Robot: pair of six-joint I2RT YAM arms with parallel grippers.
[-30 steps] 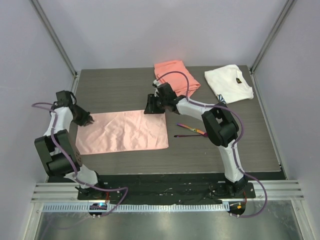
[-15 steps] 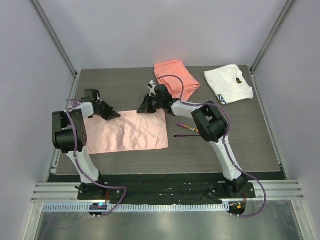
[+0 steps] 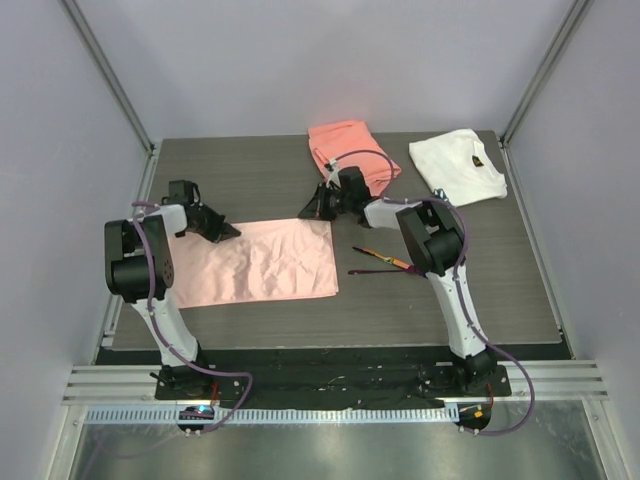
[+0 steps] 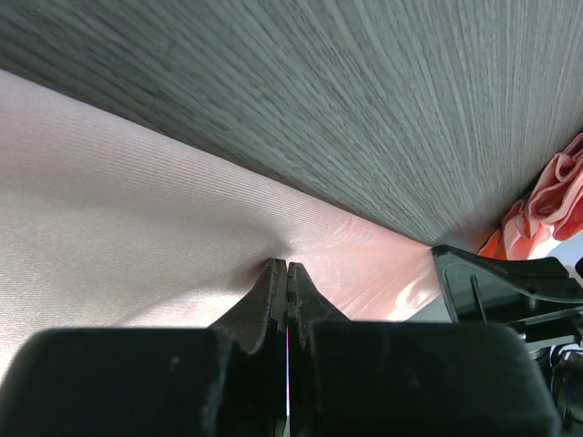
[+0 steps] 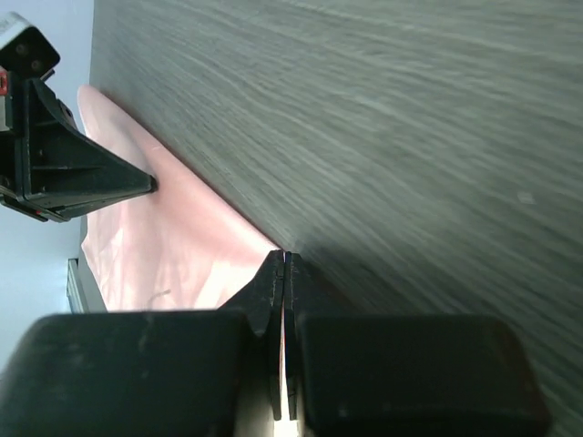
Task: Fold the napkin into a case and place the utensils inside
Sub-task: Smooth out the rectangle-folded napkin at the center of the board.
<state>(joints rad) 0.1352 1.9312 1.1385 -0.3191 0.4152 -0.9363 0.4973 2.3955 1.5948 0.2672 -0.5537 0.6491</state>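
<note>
The pale-pink napkin [image 3: 255,262] lies flat on the dark table, left of centre. My left gripper [image 3: 230,231] sits low at the napkin's far edge near its left end. In the left wrist view its jaws are shut [image 4: 287,267] and the cloth [image 4: 137,209] puckers at the tips. My right gripper [image 3: 312,212] is at the napkin's far right corner. Its jaws are also shut [image 5: 285,258], sliding along the far edge of the cloth [image 5: 173,237]. A dark utensil and an orange-yellow one lie with their right ends together on the table, right of the napkin. No case is in view.
A folded coral-orange cloth [image 3: 352,150] lies at the back centre, just behind the right gripper. A white cloth with a dark mark [image 3: 457,165] is at the back right. Grey walls enclose the table [image 3: 480,290] on three sides.
The left arm swung from the napkin's left side to its far edge. The right gripper shifted right to the far corner. Both grippers closed.
</note>
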